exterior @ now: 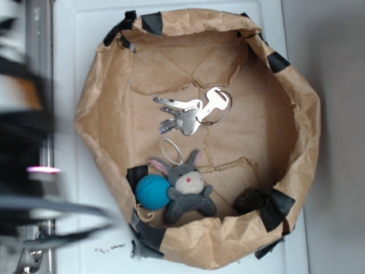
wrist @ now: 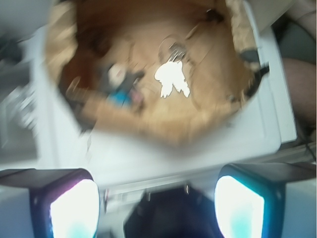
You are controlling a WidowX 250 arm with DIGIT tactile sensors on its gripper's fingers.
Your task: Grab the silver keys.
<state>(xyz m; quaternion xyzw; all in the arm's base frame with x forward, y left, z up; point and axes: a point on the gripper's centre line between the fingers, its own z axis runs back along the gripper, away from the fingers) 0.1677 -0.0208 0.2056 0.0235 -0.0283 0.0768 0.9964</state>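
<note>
Overhead, the silver keys (exterior: 191,113) lie flat on the floor of the brown paper basket (exterior: 91,97), blades fanning left from the ring, long axis roughly left-right; the plush bunny (exterior: 190,188) and blue ball (exterior: 151,191) sit apart below. At the wrist, the gripper (wrist: 156,210) fingers (wrist: 74,210) are spread wide, empty; keys lie well ahead, between them.

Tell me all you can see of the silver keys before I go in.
The silver keys are a bunch of shiny metal keys on a round split ring, lying flat on the floor of the brown paper bin, in its upper middle. Several blades fan out to the left; one paler key points up and right. Nothing touches them; the bunny's white cord loop lies just below, apart. In the blurred wrist view they glare white.
</note>
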